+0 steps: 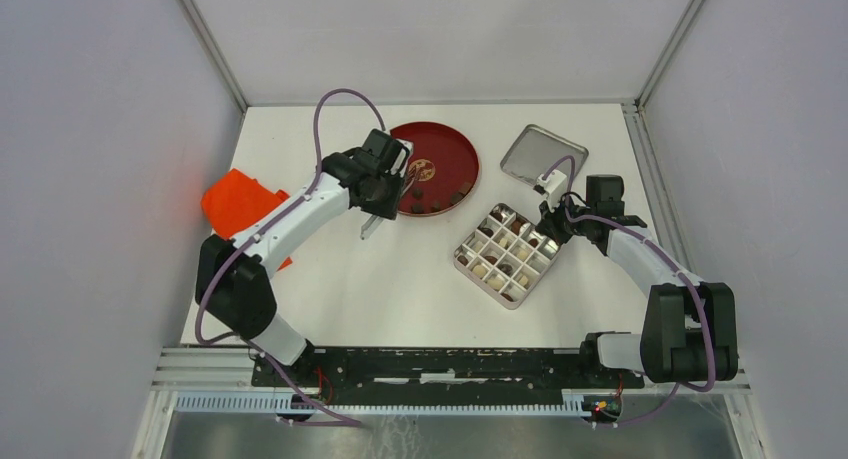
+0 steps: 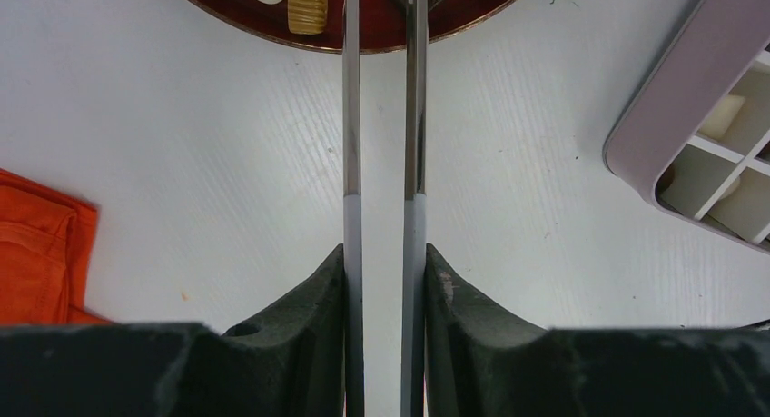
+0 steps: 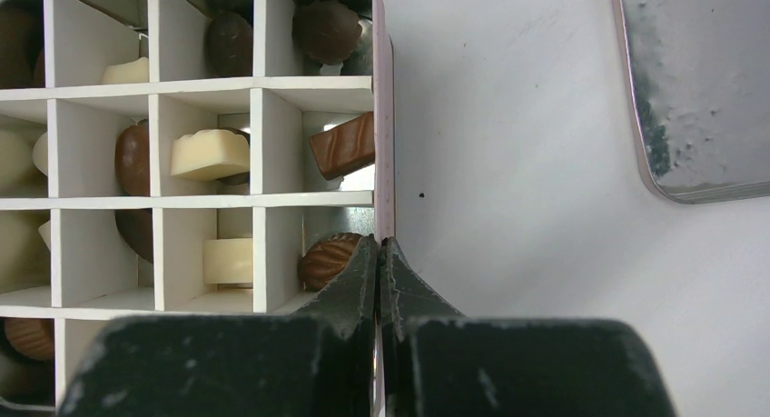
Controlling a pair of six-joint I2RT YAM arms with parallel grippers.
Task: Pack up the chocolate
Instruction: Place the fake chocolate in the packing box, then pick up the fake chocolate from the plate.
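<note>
Top external shows the box (image 1: 507, 254) nearest the arm bases, right of the table's (image 1: 400, 289) middle. Many of its cells hold chocolate (image 3: 209, 153) in dark, brown and cream pieces. The right gripper (image 3: 380, 252) is closed tight on the box's wall at its 2 o'clock side (the thin pink rim runs straight in between the fingers). An orange cloth (image 1: 240, 204) lies at the table's 9 o'clock edge. The left gripper (image 2: 384, 253) is squeezed onto tweezers (image 2: 351, 117), whose two blades stand a narrow gap apart and reach over the plate's (image 1: 455, 154) near rim. Their tips run off the wrist view, so I cannot tell whether they hold anything. More chocolate lies loose on the plate, mostly toward its 6 o'clock rim. The lid (image 1: 543, 156) lies farthest, at 1 o'clock from the box.
</note>
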